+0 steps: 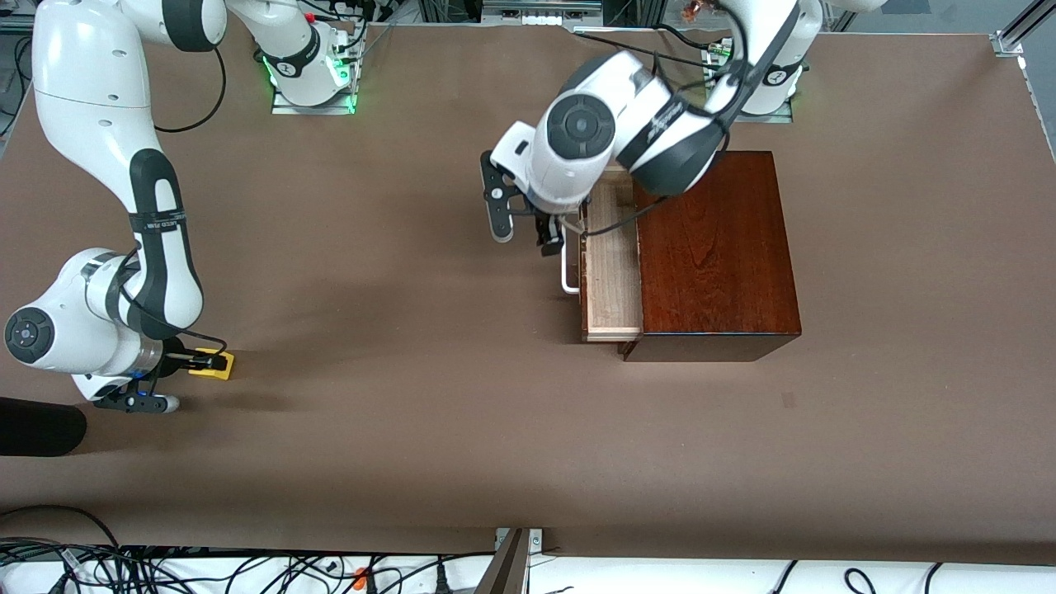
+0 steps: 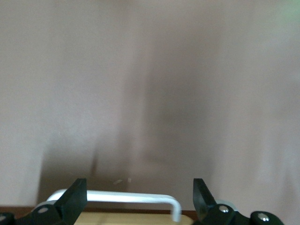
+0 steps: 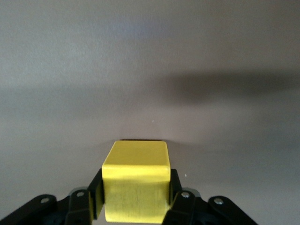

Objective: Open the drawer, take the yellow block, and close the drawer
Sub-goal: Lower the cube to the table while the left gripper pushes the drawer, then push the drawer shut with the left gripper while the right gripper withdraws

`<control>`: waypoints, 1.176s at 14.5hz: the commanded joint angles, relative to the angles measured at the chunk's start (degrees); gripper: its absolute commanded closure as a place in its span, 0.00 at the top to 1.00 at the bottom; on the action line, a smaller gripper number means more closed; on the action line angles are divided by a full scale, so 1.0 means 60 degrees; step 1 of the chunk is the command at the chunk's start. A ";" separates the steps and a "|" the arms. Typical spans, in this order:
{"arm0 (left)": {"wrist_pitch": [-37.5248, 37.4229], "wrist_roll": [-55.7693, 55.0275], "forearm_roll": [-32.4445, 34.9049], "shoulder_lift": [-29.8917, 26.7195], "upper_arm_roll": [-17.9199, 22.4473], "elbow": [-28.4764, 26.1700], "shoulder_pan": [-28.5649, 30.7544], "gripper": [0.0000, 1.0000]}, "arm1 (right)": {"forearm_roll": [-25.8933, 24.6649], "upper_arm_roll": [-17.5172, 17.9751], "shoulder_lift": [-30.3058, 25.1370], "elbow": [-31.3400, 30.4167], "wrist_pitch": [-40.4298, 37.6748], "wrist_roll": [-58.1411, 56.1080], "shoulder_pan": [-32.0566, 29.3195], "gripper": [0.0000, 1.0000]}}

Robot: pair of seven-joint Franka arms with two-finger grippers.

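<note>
Setting: a brown worktop [image 1: 462, 429] with two white arms mounted along its edge, seen from a high camera facing them.

Wooden box: a glossy reddish-brown wooden box [image 1: 714, 256] stands on the worktop toward the left arm's end.

Drawer: the drawer [image 1: 612, 272] is pulled partway out of the box toward the right arm's end, its pale wood floor showing bare; its white bar handle [image 1: 568, 268] sticks out from the drawer front.

Left tool: the left tool [image 1: 549, 235] hangs just in front of the drawer, over the handle. In the left wrist view its two dark fingers [image 2: 75, 199] stand wide apart, the white handle [image 2: 126, 198] lying between them without either pad touching it.

Yellow block: the yellow block [image 1: 212, 363] is out of the drawer, well apart from the box, low over the worktop at the right arm's end; whether it touches the surface cannot be told.

Right tool: the right tool [image 1: 202, 360] is clamped on the block. The right wrist view shows the black fingers [image 3: 96, 194] pressed against two facing sides of the yellow block [image 3: 136, 185], its upper face and front edge in plain sight.

Foreground: tangled cables [image 1: 165, 569] run along a white strip below the worktop's near edge.
</note>
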 commanded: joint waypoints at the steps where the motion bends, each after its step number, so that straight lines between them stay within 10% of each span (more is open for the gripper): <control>1: 0.0400 0.0958 0.0994 0.0477 0.0059 0.0282 -0.0335 1.00 | 0.0105 0.0110 0.0286 0.0466 0.0239 -0.0461 -0.0220 0.00; 5: 0.0941 0.1762 0.1568 0.0639 0.0059 -0.0406 -0.0438 1.00 | 0.0119 0.0110 0.0360 0.0540 0.0224 -0.0637 -0.0294 0.00; 6: 0.1001 0.1968 0.1568 0.0697 0.0059 -0.0523 -0.0424 1.00 | 0.0105 0.0110 0.0346 0.0540 0.0210 -0.0681 -0.0294 0.15; 8: 0.1016 0.2101 0.1583 0.0873 0.0073 -0.0568 -0.0482 1.00 | 0.0119 0.0110 0.0273 0.0540 0.0166 -0.0696 -0.0280 1.00; 17: 0.0227 0.2087 0.2081 0.0845 0.0249 -0.0656 -0.0336 1.00 | -0.0654 0.0052 -0.2140 0.0526 -0.2056 -0.0930 0.0028 1.00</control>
